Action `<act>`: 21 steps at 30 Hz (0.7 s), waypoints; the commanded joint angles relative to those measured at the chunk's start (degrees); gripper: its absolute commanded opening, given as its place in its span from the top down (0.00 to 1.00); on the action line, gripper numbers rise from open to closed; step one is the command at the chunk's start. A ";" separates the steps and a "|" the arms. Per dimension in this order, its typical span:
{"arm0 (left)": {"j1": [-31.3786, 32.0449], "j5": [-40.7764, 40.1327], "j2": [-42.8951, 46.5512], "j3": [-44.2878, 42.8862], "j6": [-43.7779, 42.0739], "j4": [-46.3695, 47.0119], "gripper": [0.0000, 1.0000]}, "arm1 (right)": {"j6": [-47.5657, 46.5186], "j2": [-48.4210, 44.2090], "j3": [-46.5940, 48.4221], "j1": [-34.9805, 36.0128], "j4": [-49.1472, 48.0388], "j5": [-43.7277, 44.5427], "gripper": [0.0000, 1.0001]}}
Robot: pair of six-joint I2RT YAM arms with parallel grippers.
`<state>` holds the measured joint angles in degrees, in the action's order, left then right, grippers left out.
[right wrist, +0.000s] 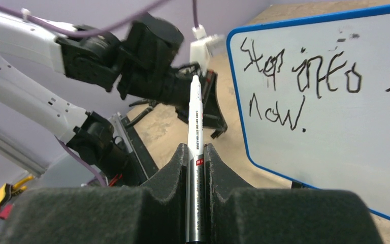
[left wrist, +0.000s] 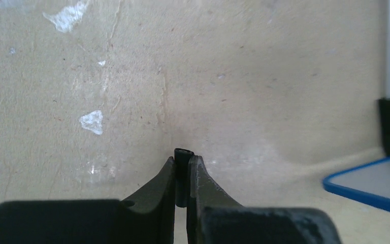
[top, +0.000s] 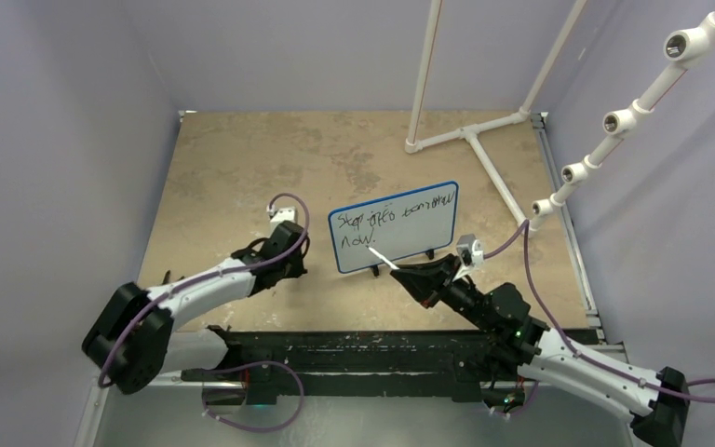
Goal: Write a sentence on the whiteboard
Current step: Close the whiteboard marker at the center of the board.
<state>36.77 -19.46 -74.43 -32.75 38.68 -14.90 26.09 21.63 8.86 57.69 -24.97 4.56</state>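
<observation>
Jaws on my right side are pinching shut around a white marker (right wrist: 195,147). They are gripping its barrel low down, with the tip pointing up the middle of the right wrist view, just off the left rim of the whiteboard (right wrist: 345,142) and not touching it. My left jaws are squeezing closed on a small black piece (left wrist: 182,173) at the bottom centre of the left wrist view. It may be the marker's cap, though I cannot tell.

The whiteboard is standing slightly right of centre in the top view, propped on small black feet (top: 373,270) on the tan bench (top: 242,168). I am judging it light, thin and stiff, with a slick face. Perched on those feet, it is probably going to slide or tip back under a hard push. I would be taking it by the blue rim at a side or top edge, away from the ink, which likely smears.

It is looking white and rectangular with rounded corners. The sentence (right wrist: 294,76) is sitting across its upper part as thin black scrawl over two lines — the lower one is reading roughly "now." The rest of the face is showing bare.
</observation>
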 commanded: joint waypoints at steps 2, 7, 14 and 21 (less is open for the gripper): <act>-0.19 1.45 14.60 -0.82 8.70 4.26 1.00 | -0.51 4.64 1.85 -0.12 -6.60 -4.12 1.00; -0.30 0.49 25.67 -2.16 14.00 4.21 1.00 | 0.84 10.30 3.13 0.22 -14.12 -4.47 1.00; -0.39 3.74 35.43 1.15 24.26 8.67 1.00 | 2.33 19.16 6.37 3.13 -20.25 -2.41 1.00; -0.37 8.72 37.14 3.62 30.22 15.88 1.00 | 3.71 28.20 9.68 11.38 -25.58 8.43 1.00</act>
<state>36.75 -14.68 -37.28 -30.33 63.61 -5.23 28.75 46.28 15.09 65.39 -44.03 5.76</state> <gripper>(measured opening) 0.053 0.126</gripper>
